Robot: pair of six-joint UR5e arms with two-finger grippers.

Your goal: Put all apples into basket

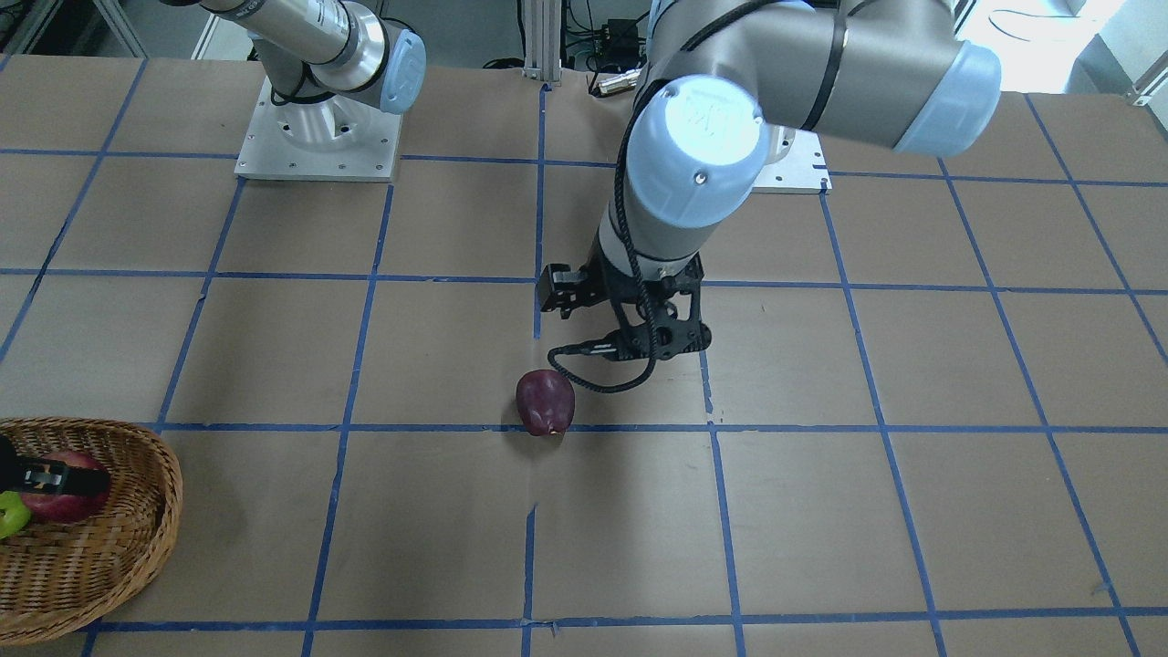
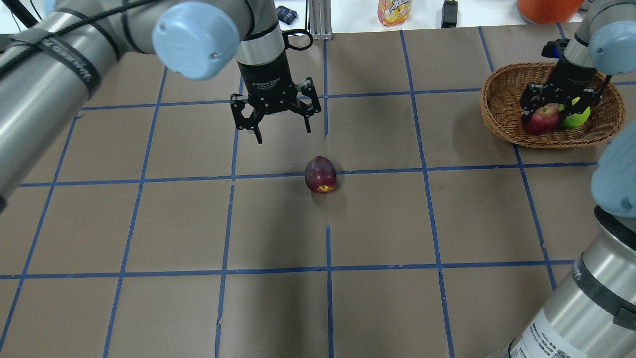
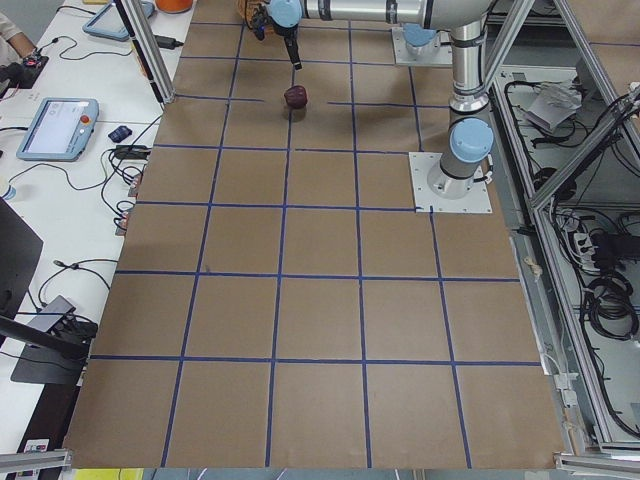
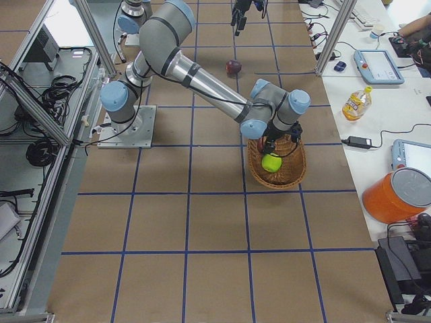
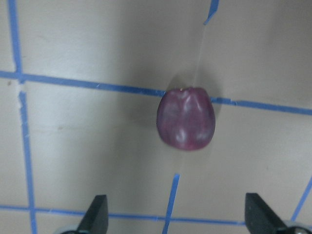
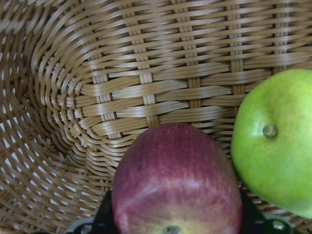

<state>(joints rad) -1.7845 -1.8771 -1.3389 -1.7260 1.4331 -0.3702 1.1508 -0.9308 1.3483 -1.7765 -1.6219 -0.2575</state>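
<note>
The dark maroon apple lies alone on the brown table on a blue tape line; it also shows in the front view and the left wrist view. My left gripper is open and empty and hangs above the table, just beyond and to the left of that apple. The wicker basket stands at the far right. In it are the red apple and the yellow-green apple. My right gripper is down in the basket, shut on the red apple, with the green apple beside it.
A drink bottle and an orange container stand past the table's far edge. The two arm bases are bolted on the robot's side. Blue tape lines grid the brown table.
</note>
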